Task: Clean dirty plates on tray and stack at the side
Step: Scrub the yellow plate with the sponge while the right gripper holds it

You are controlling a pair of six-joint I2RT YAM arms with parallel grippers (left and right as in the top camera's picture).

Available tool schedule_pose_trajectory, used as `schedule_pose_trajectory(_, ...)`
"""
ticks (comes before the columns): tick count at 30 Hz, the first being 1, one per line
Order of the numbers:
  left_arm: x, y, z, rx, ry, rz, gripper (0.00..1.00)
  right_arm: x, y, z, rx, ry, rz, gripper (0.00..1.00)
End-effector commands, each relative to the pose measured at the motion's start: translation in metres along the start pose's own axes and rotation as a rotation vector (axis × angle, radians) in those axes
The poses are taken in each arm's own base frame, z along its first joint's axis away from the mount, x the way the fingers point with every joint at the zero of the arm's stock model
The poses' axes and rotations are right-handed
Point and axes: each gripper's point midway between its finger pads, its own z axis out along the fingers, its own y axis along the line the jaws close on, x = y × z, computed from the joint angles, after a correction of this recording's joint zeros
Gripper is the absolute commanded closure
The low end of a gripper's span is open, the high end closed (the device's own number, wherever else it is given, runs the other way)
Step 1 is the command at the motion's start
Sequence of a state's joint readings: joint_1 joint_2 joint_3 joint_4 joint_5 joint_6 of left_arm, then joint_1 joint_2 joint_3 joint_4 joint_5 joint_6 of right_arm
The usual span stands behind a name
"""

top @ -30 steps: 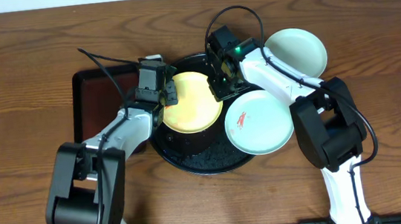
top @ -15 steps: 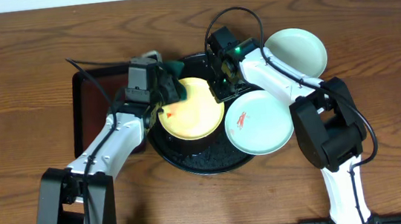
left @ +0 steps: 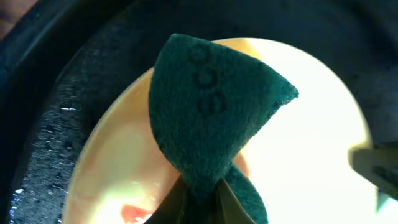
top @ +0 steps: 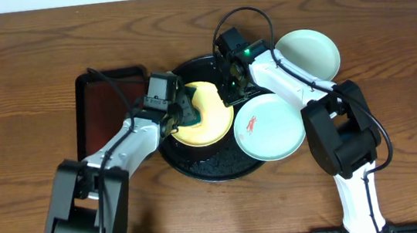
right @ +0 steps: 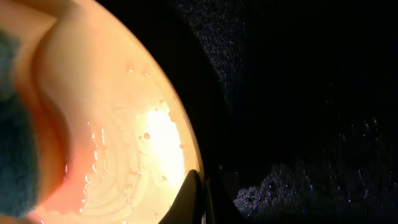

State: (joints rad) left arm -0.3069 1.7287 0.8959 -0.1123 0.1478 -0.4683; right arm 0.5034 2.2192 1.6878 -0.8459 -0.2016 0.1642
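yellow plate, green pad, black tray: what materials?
The yellow plate looks glossy, melamine or glazed ceramic: wet sheen, bright glare. The green scouring pad looks coarse, fibrous, matte; it folds softly. The black tray looks like glossy plastic or lacquer: droplets glint on it.

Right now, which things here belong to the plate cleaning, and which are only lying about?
Belong to the job:
yellow plate
green pad, in the left fingers
right fingers, on its rim
smeared mint plate
clean mint plate
black tray

Lying about:
brown rectangular tray
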Motion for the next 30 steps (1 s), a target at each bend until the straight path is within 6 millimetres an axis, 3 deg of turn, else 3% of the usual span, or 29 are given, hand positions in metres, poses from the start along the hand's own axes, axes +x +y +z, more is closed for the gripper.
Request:
schedule_pose_trajectory(1,0.003,0.038,0.011,-0.181,-0.021,0.033,0.93,0.013,0.000,0.019,0.020,0.055,-0.008,0.99)
schedule_pose_trajectory(8,-0.023,0.069,-0.005,-0.400,-0.133,0.178,0.92,0.015,0.000,0.019,0.022,0.066,-0.006,0.99)
schedule_pose_trajectory(16,-0.065,0.066,-0.057,-0.473,-0.323,0.187,0.92,0.015,0.000,0.019,0.022,0.065,-0.010,0.99)
schedule_pose_trajectory(22,-0.086,0.045,-0.096,-0.389,-0.437,0.162,0.92,0.012,0.001,0.018,0.018,0.052,-0.013,0.99)
schedule_pose_trajectory(26,-0.090,0.029,-0.110,-0.236,-0.439,0.136,0.93,0.001,0.007,0.009,0.006,0.005,-0.021,0.99)
schedule_pose_trajectory(30,-0.094,0.038,-0.119,-0.082,-0.401,0.012,0.93,-0.016,0.015,-0.016,-0.006,-0.074,-0.051,0.99)
